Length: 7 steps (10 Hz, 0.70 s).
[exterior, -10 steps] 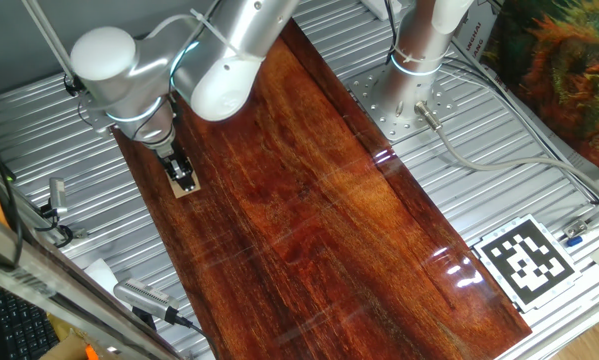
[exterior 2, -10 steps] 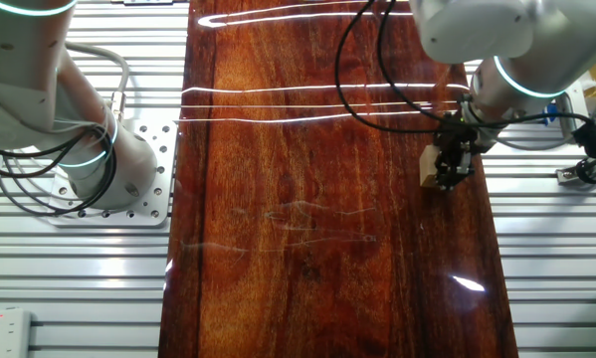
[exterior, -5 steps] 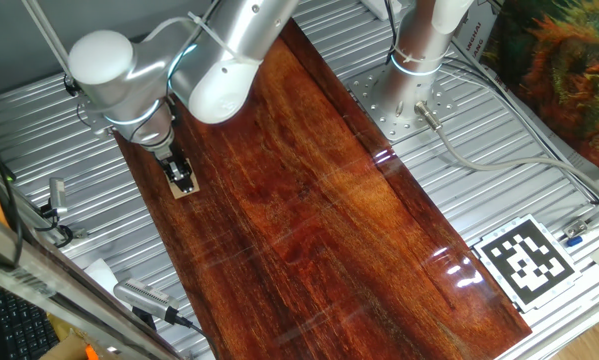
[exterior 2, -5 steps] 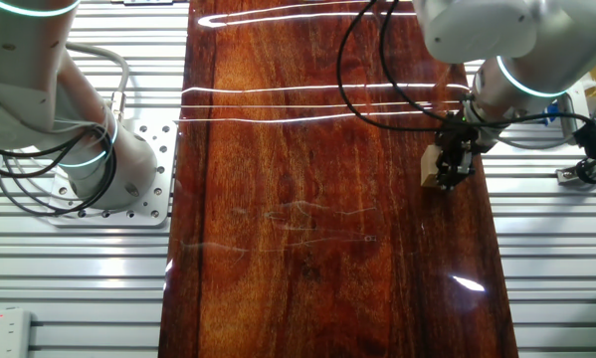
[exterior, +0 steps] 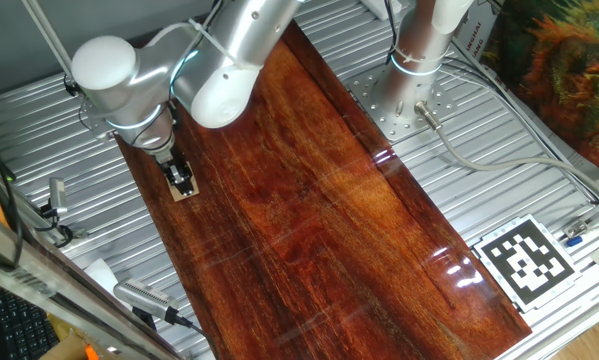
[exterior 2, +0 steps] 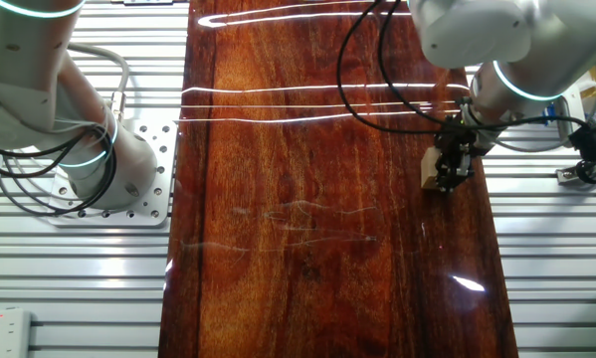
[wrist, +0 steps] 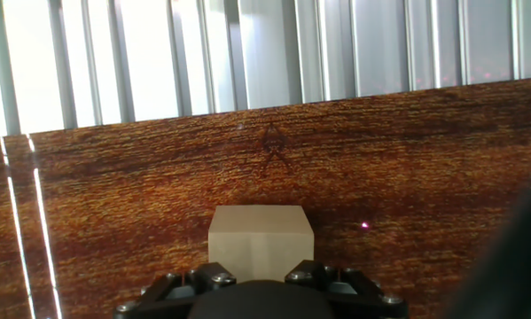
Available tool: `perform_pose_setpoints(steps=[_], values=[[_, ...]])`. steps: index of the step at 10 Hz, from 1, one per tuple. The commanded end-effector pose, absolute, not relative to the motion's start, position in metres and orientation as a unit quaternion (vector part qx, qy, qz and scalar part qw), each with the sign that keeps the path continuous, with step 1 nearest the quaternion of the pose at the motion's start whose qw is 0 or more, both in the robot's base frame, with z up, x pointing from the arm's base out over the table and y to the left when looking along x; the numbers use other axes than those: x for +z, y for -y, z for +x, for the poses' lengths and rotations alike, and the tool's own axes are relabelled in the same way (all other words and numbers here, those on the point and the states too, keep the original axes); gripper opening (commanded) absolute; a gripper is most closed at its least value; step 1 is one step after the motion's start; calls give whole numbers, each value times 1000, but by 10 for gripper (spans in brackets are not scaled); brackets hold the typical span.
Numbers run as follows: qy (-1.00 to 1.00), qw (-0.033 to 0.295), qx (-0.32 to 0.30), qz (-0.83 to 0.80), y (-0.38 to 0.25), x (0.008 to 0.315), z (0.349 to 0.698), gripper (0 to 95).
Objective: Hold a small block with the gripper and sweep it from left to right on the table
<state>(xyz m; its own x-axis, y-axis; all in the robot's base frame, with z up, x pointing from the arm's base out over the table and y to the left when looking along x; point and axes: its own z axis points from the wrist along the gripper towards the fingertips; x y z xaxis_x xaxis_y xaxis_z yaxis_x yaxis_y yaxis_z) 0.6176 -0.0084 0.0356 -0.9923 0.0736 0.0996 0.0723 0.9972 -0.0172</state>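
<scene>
The small block [wrist: 261, 241] sits on the desk [exterior: 329, 200] close to one long edge, right at the tip of the gripper [exterior: 183, 182]. In the hand view the pale cube shows just ahead of the black gripper body, resting flat on the dark grain, with the ribbed grey metal [wrist: 247, 53] beyond the board's edge. From the other fixed view the block [exterior 2: 430, 169] is tucked against the gripper [exterior 2: 450, 171], and the jaws look closed on it, though the contact itself is hidden by the tip. So the grasp seems done. The sweep, to my eye, has hardly begun: the block is near the board's edge and nearly the whole width of glossy wood lies ahead of it.
</scene>
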Motion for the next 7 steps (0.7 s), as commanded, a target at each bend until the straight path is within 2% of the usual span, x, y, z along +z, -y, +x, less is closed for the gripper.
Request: perform_pose_setpoints(steps=[1,7], values=[[998,51,6,-36,9,36,617,0],[998,48,5,-32,8,31,617,0]])
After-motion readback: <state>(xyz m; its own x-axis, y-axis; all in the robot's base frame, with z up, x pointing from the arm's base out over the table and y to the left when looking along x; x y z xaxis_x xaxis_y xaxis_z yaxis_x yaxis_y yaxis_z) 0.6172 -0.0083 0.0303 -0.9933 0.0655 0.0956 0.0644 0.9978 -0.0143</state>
